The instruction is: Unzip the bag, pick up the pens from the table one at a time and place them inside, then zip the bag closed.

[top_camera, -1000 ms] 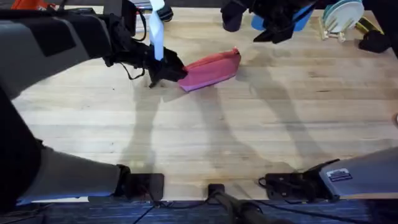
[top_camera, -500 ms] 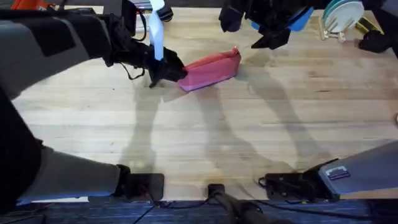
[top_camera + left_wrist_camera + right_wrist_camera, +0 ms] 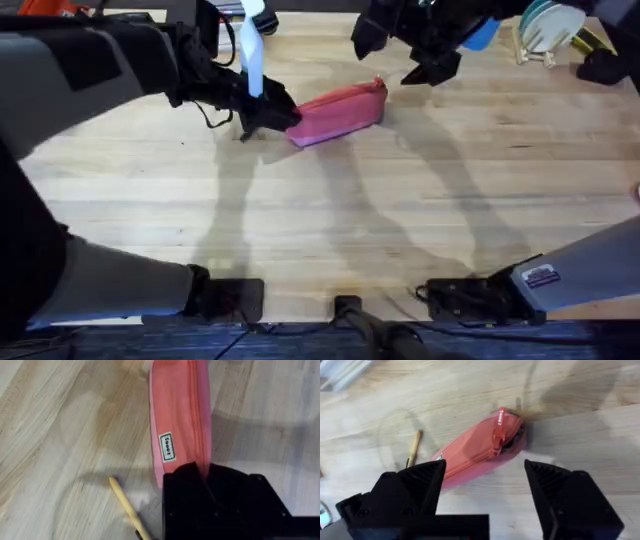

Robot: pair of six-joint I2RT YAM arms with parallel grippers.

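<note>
The pink bag (image 3: 340, 112) lies slantwise on the table (image 3: 330, 220) toward the back centre. My left gripper (image 3: 278, 116) is shut on the bag's left end, and the left wrist view has the black fingers (image 3: 187, 485) pinching the fabric beside the zipper line of the bag (image 3: 177, 415). A yellow-tan pen (image 3: 127, 510) lies on the wood just beside that end. My right gripper (image 3: 402, 58) hangs open above the bag's right end. Between its spread fingers (image 3: 427, 480), the right wrist view takes in the bag (image 3: 470, 455), its zipper pull (image 3: 498, 430) and the pen (image 3: 414, 445).
A blue object and a rack with a pale plate (image 3: 548, 25) stand at the back right, with a dark object (image 3: 605, 65) beside them. An orange item (image 3: 45, 5) peeks in at the back left. The front half of the table is bare wood.
My right gripper has moved slightly lower, closing in over the bag's right end. The left gripper and the bag have stayed put.
</note>
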